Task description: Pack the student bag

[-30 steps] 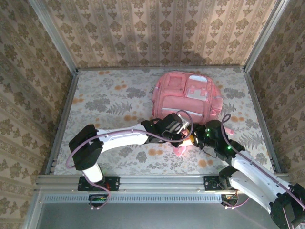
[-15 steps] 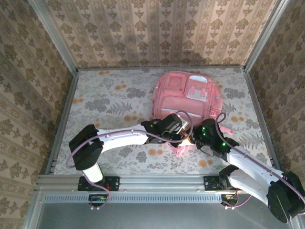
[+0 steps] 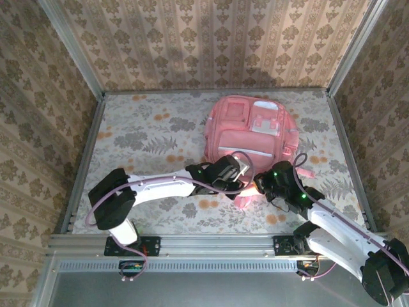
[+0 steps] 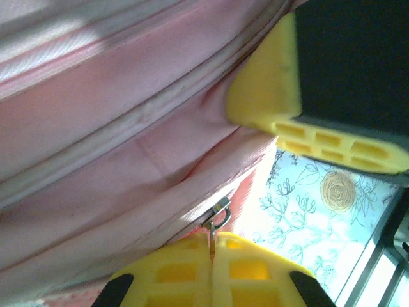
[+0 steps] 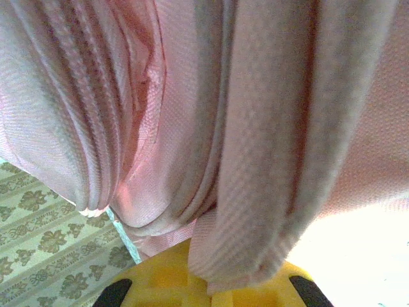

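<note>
The student bag [image 3: 250, 128], a large pink backpack, lies flat at the back right of the table, its near edge lifted between both arms. My left gripper [image 3: 245, 185] [image 4: 212, 248] is shut on the metal zipper pull [image 4: 220, 214] of the bag's main zip. Pink fabric and the zip track [image 4: 128, 128] run above it. My right gripper [image 3: 262, 186] [image 5: 214, 291] is shut on a thick pink fold [image 5: 255, 192] of the bag's edge, right beside the left one. One of its yellow fingers [image 4: 268, 89] shows in the left wrist view.
The floral tablecloth [image 3: 147, 141] covers the table left of the bag. Metal rails [image 3: 86, 160] and patterned walls close in the sides and back. A pink strap end [image 3: 305, 173] sticks out at the bag's right.
My right gripper has shut on the bag's edge. The left gripper has stayed shut on the zipper pull.
</note>
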Motion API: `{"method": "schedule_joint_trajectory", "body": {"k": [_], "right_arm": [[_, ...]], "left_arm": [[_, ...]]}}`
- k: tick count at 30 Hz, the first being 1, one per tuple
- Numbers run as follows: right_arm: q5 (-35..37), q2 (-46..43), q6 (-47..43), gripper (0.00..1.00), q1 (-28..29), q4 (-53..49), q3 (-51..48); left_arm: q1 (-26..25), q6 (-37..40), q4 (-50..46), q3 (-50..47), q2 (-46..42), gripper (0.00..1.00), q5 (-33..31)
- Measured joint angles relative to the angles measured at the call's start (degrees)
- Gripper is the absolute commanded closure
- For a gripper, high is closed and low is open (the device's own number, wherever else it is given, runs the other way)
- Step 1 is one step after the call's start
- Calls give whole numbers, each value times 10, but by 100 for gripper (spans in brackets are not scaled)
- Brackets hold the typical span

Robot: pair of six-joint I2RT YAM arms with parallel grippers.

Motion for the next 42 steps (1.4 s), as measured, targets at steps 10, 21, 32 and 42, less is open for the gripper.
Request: {"method": "schedule_joint_trajectory", "body": {"k": [10,21,32,42], "right_arm": [[1,-21,-16,100,-16,-22,0],[-14,-38,-73,92,-59,-65,8],[83,-27,-212,51,-96,-205,95],[78,-92,-245,49,-96,-315,146]], "left_arm": [[24,0,-2,-56,-54,100,-12],[93,-15,10,-120,-92,100,-9],[74,-10,-12,-82,-59,100,-12],[-13,16,-38,67,45,100,16]]}}
